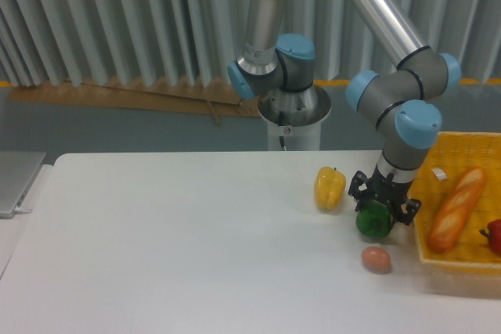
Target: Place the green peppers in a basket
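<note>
**A:** What is shown at the table?

**B:** A pincer (383, 204) is seen lowered from above onto the green pepper (374, 221), its black fingers set on either side of the pepper's top. Whether the jaws are already pressed tight on it cannot be told — the contact is too small and dark to read.

**A:** Where is the pepper placed?

**B:** Directly beneath the pincer, on or just above the white table (172, 240); lift-off cannot be confirmed. A yellow pepper (329, 188) is found just beside the pincer on the side away from the basket, and a brown egg (376, 259) lies near, in front of it, toward the camera.

**A:** And the basket?

**B:** The yellow-orange basket (458, 260) is set close beside the pincer on the other side. A bread loaf (454, 207) and something red (493, 235) at the picture's edge are already held in it.

**A:** Which step is judged to be in hand?

**B:** The grasp — the carry is not yet begun. A firm hold is called for next, then a lift high enough for the basket's near wall to be cleared, a short move across, and a release over a bare part of the mesh.
</note>
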